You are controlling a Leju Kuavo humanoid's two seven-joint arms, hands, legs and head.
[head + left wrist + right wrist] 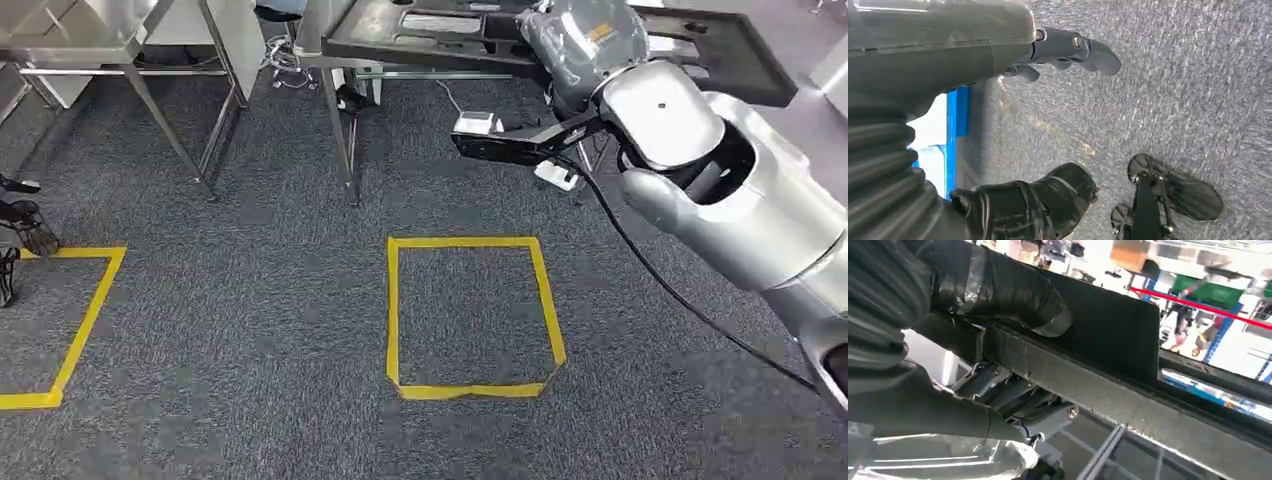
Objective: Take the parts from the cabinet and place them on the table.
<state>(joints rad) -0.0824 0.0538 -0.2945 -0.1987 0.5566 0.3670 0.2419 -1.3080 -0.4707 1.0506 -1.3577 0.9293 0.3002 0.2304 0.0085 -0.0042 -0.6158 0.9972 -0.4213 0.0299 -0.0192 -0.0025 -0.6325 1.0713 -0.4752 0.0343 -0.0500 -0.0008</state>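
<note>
A large flat black part (440, 35) lies at the top of the head view, over a metal-legged table (340, 130). My right arm reaches up to it, and my right hand (575, 40) grips its edge. In the right wrist view the thumb (1013, 290) lies across the top of the black part (1108, 330) and the fingers (1023, 405) curl under its rim. My left hand (1013, 50) hangs over the grey carpet, its fingers (1093, 52) and thumb (1058, 190) apart with nothing between them.
Two yellow tape squares mark the carpet, one in the middle (392, 310) and one at the left (85, 325). A steel table (100, 40) stands at the back left. A white cable (680, 300) runs across the floor from a white power strip (555, 175).
</note>
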